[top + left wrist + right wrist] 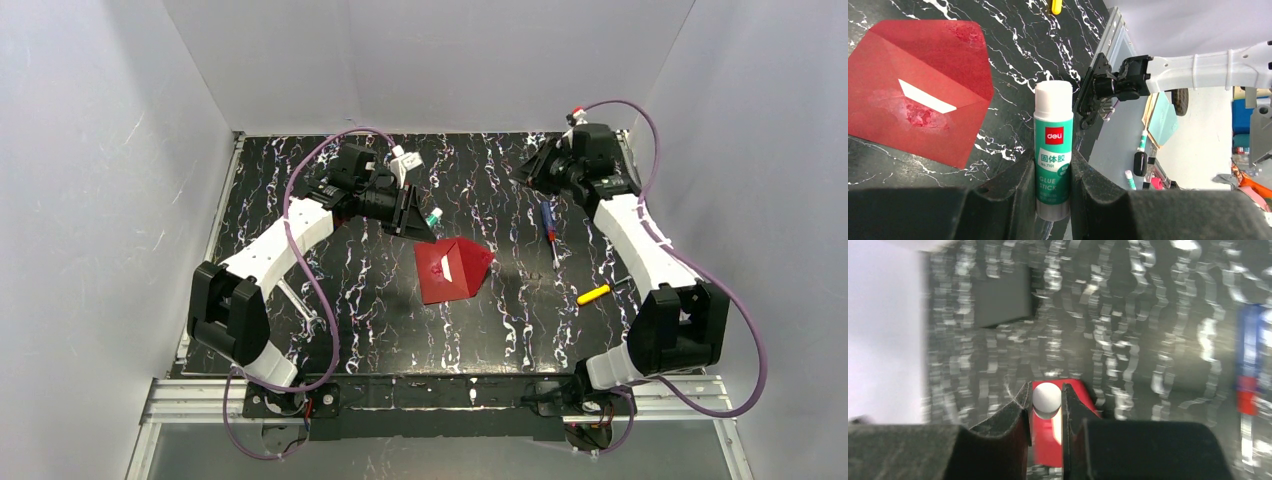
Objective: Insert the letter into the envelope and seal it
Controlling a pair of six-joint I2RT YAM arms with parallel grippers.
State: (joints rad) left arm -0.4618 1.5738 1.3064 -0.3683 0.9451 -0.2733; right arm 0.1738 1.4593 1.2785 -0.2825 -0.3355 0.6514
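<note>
The letter (925, 96) is already in your envelope (943, 50), at five o'clock from the left gripper (1053, 162), which pinches the glue stick (1053, 132). The right gripper (1046, 390) pinches a small white thing (1046, 400), too blurred to name. The flap seems still unpressed.

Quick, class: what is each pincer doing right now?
Left pincer: closed on the glue stick.
Right pincer: closed on a small white round thing.

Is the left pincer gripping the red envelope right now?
No, the left pincer grips a Deli glue stick; the red envelope lies flat, apart from it.
</note>
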